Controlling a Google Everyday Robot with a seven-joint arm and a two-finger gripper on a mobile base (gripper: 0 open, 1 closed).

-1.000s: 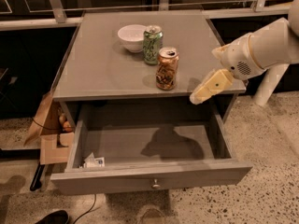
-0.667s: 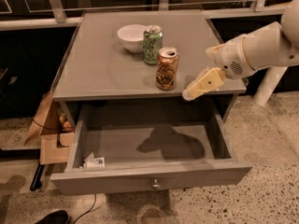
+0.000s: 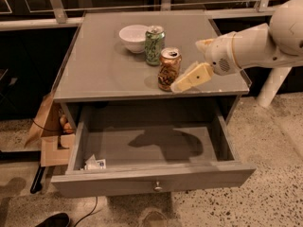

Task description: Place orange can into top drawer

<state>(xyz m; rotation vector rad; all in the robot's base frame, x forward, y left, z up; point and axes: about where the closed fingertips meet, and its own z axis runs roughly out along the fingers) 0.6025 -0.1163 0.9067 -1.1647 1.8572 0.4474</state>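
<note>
The orange can [image 3: 168, 69] stands upright on the grey cabinet top [image 3: 104, 65], near its front edge. My gripper [image 3: 188, 64] is just right of the can, open, with one cream finger [image 3: 191, 77] reaching to the can's lower right side and the other further back. Whether the finger touches the can I cannot tell. The top drawer [image 3: 151, 178] is pulled out wide below, with its round knob [image 3: 157, 187] at the front. My arm's shadow lies on the drawer floor.
A green-and-white can [image 3: 154, 44] and a white bowl [image 3: 133, 37] stand just behind the orange can. A small white packet [image 3: 94, 163] lies in the drawer's front left corner. A cardboard box [image 3: 51, 137] sits on the floor at the left.
My gripper has moved left across the cabinet top and now sits close beside the orange can. The can and drawer have not moved.
</note>
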